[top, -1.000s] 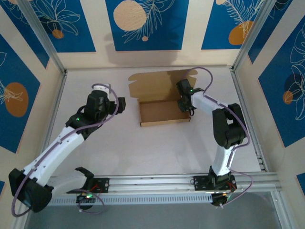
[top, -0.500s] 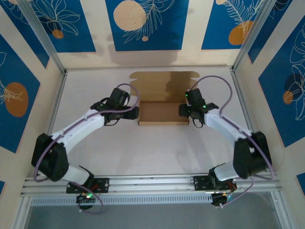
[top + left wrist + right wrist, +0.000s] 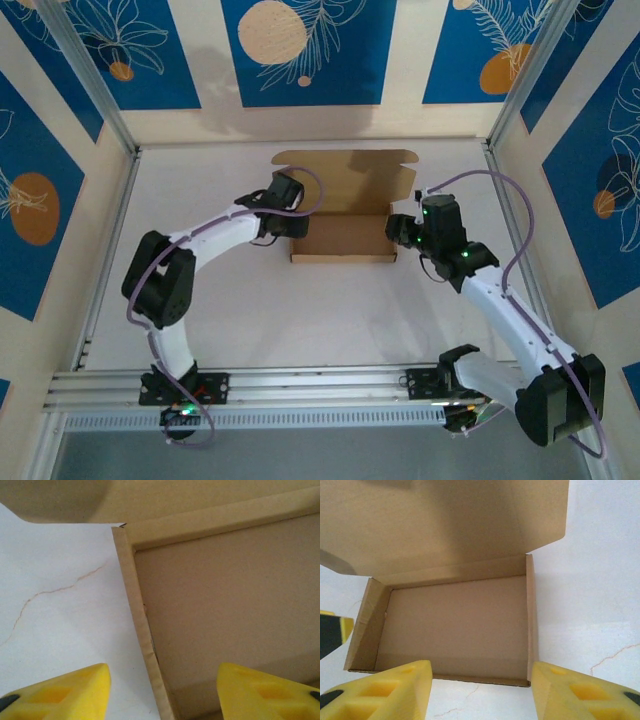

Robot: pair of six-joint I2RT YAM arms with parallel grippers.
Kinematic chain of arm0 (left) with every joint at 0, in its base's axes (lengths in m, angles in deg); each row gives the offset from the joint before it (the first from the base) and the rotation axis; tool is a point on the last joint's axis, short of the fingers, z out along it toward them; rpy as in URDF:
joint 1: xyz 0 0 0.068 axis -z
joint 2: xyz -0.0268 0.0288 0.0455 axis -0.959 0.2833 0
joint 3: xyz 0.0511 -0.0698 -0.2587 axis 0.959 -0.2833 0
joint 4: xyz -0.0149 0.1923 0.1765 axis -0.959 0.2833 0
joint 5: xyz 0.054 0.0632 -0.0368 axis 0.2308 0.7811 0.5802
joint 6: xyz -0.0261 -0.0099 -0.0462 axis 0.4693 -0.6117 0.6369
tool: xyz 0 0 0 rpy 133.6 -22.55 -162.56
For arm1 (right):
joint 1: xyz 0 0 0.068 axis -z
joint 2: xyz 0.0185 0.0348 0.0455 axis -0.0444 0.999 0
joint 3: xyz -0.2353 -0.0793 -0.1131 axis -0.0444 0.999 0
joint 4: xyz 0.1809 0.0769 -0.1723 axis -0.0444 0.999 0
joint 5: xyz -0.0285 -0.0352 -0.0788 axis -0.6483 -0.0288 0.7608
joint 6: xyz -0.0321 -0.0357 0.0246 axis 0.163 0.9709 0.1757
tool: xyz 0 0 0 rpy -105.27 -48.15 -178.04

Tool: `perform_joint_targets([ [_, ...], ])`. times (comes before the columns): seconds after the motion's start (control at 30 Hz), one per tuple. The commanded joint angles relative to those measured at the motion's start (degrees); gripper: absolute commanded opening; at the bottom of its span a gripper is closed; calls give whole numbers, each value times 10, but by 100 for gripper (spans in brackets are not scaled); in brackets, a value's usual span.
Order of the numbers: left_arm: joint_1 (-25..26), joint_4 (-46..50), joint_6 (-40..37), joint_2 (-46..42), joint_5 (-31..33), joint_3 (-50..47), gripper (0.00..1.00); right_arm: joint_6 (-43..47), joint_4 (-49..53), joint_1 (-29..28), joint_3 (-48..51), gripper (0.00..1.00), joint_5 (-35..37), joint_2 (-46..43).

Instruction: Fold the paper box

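paper box (image 3: 345,238) is on the table (image 3: 250,310), sitting between the two grippers. it's a shallow brown tray with its walls up. lid (image 3: 345,180) is open off the far wall, on the side away from both arm bases. flat or tilted back, can't tell.

left gripper (image 3: 292,224) is at the box's left wall, jaws released and spread wide. in its wrist view the left wall (image 3: 142,630) runs straight into the gap between the yellow fingers (image 3: 75,690). one finger is outside over bare table, the other inside over the tray floor. neither pad appears to touch the cardboard, so nothing is grasped.

right gripper (image 3: 397,230) is just beside the box's right wall, jaws also released and apart, holding nothing. in its wrist view the whole tray lies ahead of the fingers. the tray's near corner (image 3: 528,680) is just ahead of the gap and closer to one finger. a yellow-and-black tip of the left gripper shows beyond the tray's opposite wall.
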Motion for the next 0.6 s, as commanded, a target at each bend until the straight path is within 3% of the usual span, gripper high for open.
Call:
perform_joint_targets([
  [0.0, 5, 2, 20, 25, 24, 16, 51, -4, 8, -2, 9, 56, -13, -21],
  [0.3, 8, -13, 42, 68, 51, 17, 38, -2, -1, -4, 13, 55, -18, -24],
  [0.43, 18, 11, 27, 85, 106, 32, 34, -2, 1, -4, 11, 55, -19, -24],
  [0.57, 23, 37, 8, 93, 152, 42, 21, 1, 9, -9, 5, 55, -12, -27],
])
